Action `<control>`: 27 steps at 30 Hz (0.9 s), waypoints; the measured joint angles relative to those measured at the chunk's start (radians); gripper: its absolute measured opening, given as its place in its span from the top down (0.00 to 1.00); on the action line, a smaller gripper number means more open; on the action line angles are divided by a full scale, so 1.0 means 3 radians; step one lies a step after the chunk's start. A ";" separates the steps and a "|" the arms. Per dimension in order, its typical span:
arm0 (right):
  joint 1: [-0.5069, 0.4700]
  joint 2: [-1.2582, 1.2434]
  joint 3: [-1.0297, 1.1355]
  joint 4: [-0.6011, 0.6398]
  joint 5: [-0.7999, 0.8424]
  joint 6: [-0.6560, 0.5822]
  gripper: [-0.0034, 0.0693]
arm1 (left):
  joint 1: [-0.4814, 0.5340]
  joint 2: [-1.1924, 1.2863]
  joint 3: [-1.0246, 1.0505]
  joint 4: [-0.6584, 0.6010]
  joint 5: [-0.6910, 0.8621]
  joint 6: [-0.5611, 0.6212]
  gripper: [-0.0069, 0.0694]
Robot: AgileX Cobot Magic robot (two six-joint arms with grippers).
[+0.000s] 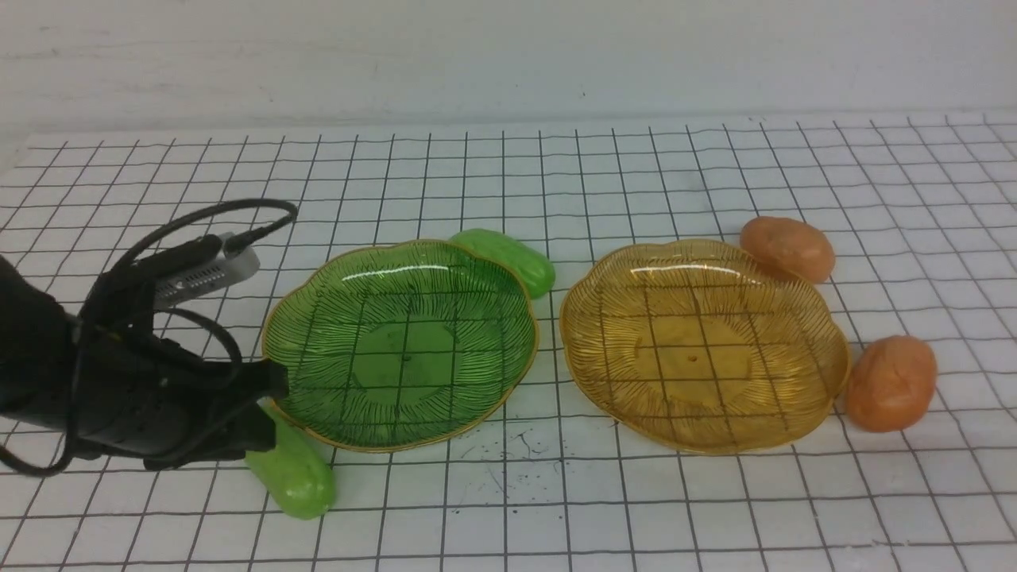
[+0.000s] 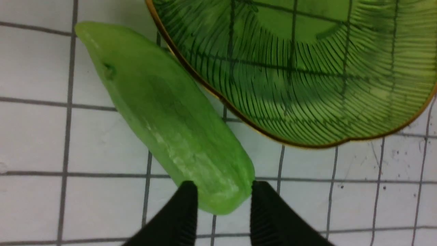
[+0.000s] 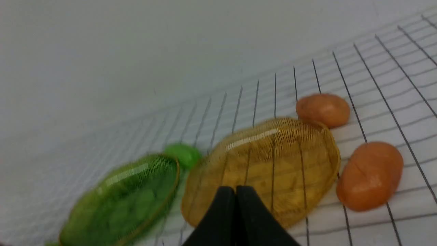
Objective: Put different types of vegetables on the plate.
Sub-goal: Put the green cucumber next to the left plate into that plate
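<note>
Left hand (image 2: 222, 184) spread, fingers above one end of the near cucumber (image 2: 164, 112), which lies on the surface (image 2: 34, 136) beside the green plate (image 2: 307, 102). Right hand (image 3: 235, 188) pressed together.

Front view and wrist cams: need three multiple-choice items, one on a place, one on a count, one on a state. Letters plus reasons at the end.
1. Where does the near cucumber lie?
A. On the table, by the green plate
B. Inside a plate
C. Between the two potatoes

2. How many orange potatoes are in view?
A. One
B. Two
C. Three

3. What state is the right pincer in?
A. Wide open
B. Shut on a potato
C. Shut, holding nothing

Answers:
1 A: the front view shows it on the grid surface, outside the plate's rim.
2 B: two orange lumps show, both beside the amber plate.
3 C: the right wrist view shows its fingertips together with nothing between them.
</note>
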 joint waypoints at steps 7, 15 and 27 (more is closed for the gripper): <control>0.0007 0.0555 -0.0369 0.0069 0.0697 -0.0469 0.97 | 0.0000 0.0369 -0.0081 0.0000 -0.0038 -0.0257 0.14; 0.0007 0.0558 -0.0370 0.0132 0.0545 -0.0522 0.97 | 0.0000 0.0525 -0.0081 0.0000 -0.0041 -0.0265 0.05; 0.0007 0.0558 -0.0370 0.0132 0.0499 -0.0535 0.97 | 0.0000 0.0683 -0.0081 0.0026 -0.0041 -0.0108 0.12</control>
